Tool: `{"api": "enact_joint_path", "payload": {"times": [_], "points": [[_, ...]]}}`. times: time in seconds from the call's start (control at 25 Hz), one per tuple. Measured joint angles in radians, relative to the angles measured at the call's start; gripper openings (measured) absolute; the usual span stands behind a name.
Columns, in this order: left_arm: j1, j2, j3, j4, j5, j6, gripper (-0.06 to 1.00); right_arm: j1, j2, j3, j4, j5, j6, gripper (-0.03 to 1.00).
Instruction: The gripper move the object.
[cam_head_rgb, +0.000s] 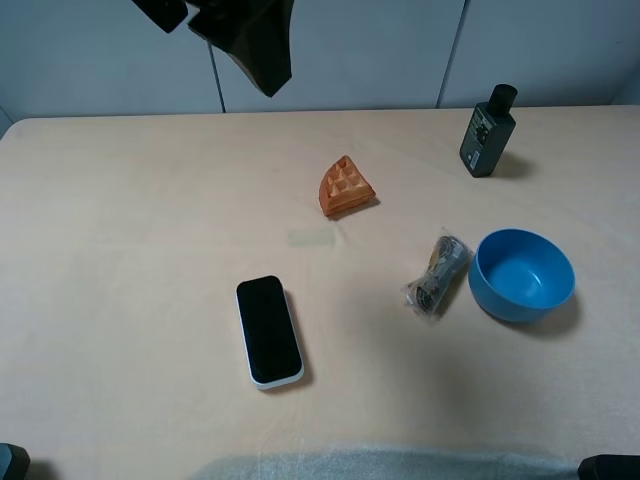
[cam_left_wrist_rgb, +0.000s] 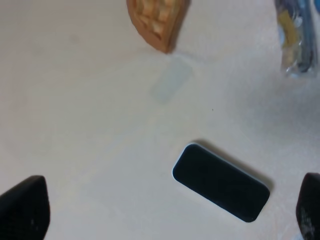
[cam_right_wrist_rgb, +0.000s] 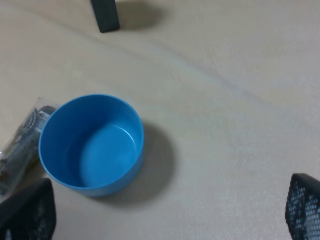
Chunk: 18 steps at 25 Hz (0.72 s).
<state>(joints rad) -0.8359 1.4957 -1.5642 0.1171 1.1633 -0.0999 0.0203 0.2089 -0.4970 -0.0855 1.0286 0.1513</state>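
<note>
pale tan table (cam_head_rgb: 120, 300) seen from the high camera. nearest: a phone (cam_head_rgb: 268, 331) lying flat, dark screen up, white edge, left of centre.

next back, right of centre: the packet (cam_head_rgb: 438, 275), crinkly clear plastic with dark grey-green contents, lying flat on the table, long axis running slightly diagonal. it lies just beside the blue bowl (cam_head_rgb: 522, 275), on the bowl's left; touching or not, cannot tell. the right wrist view shows the packet (cam_right_wrist_rgb: 20, 145) partly hidden behind the bowl (cam_right_wrist_rgb: 90, 145) rim. nothing grips the packet.

further back, near centre: an orange waffle wedge (cam_head_rgb: 346, 187), well apart from the packet. a faint pale patch (cam_head_rgb: 310, 238) on the table in front of it.

far right, near the back edge: a dark green bottle (cam_head_rgb: 487, 131), upright.

left pincer (cam_left_wrist_rgb: 165, 210): fingers wide apart, empty, high above the back of the table, left of centre. right pincer (cam_right_wrist_rgb: 165, 210): fingers wide apart, empty, over the table beside the bowl. a black arm (cam_head_rgb: 240, 35) hangs at the top left of the high view.
</note>
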Motion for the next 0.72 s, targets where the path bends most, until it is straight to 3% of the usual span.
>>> {"api": "enact_joint_path", "payload": {"times": [0.2, 0.72], "points": [[0.000, -0.090, 0.032, -0.005, 0.000, 0.054, 0.99, 0.000, 0.000, 0.000, 0.000, 0.000, 0.000, 0.69], [0.000, -0.380, 0.267, -0.004, 0.001, 0.061, 0.99, 0.000, 0.000, 0.000, 0.000, 0.000, 0.000, 0.69]]}}
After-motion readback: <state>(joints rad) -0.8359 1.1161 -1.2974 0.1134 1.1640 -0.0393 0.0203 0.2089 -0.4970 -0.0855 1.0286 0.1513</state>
